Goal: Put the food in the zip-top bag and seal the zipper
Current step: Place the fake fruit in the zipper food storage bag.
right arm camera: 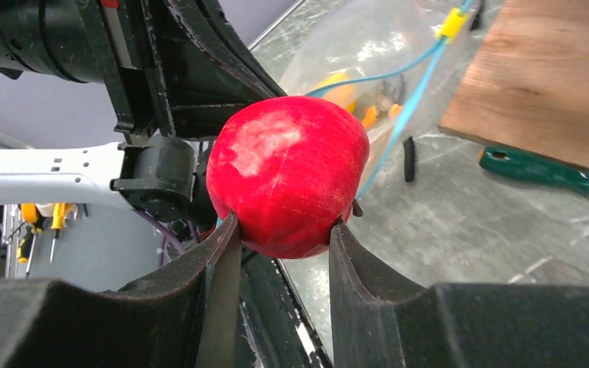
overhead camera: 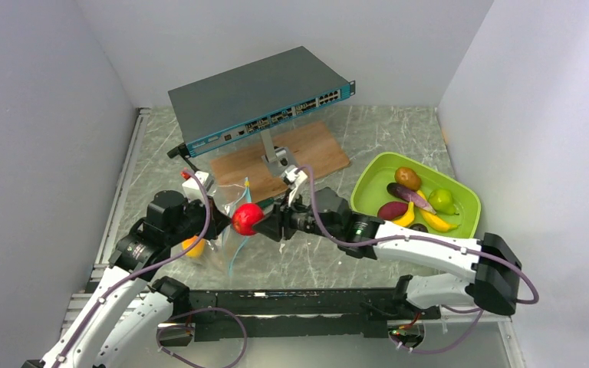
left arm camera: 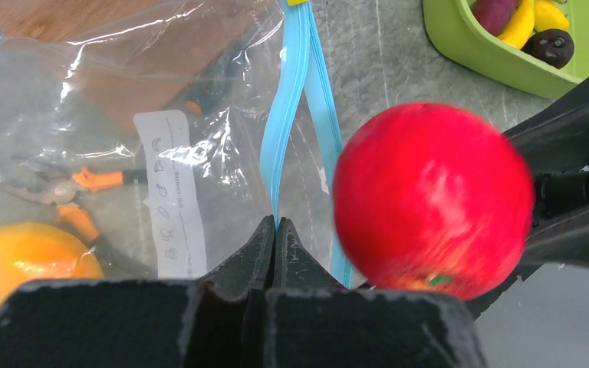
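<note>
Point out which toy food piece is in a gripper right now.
The red apple: it alone sits between the jaws of the right gripper; the rest lie in the green tray or inside the clear bag.

My overhead feed is bright and even. Soft light falls from above, the white walls (overhead camera: 38,115) glow without hot spots, and only a mild shadow sits under the grey box (overhead camera: 261,96) near 12 o'clock. Focus holds across that frame.

On the left wrist feed the red apple (left arm camera: 433,199) at 3 o'clock is smeared by motion blur. The zip-top bag (left arm camera: 123,115) throws white glare streaks from 9 to 12 o'clock. The left gripper (left arm camera: 274,226) at 6 o'clock is a dark, soft mass.

On the right wrist feed the apple is crisp, with a pale sheen toward 10 o'clock. The right gripper (right arm camera: 280,238) at 6 o'clock is out of focus, and the area around 9 to 11 o'clock is dim.
</note>
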`<state>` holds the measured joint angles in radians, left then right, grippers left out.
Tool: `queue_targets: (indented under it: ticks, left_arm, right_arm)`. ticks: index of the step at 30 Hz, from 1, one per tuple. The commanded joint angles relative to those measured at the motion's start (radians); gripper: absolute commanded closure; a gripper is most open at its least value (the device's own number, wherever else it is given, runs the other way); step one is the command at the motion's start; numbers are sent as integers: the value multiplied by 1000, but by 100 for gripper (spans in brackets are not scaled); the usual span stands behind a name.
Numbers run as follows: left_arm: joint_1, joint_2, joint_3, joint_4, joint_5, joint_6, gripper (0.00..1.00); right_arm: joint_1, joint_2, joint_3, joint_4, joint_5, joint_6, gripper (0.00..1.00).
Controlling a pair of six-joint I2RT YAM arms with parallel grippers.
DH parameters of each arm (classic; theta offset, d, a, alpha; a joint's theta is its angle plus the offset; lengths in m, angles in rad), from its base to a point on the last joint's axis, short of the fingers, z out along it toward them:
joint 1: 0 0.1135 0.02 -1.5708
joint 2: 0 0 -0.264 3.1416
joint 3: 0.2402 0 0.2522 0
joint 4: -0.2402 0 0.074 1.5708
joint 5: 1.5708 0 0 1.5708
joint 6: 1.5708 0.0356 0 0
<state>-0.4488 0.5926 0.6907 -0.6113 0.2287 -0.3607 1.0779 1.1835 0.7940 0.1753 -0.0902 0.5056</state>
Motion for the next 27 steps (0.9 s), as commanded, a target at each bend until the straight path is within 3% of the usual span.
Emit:
queue_targets:
  ticks: [1,15,27]
  left_arm:
    - [-4,-13,16,19,1,-1,100]
    - [-5,-125,1,60,91,12,100]
    - [-5,-142,0,61,89,11,100]
  right_arm:
    - [39,79,82,113,-3,-61,96]
    - [102,222,81,163,167,-184,96]
    - [105,245,62,194,264,-155,100]
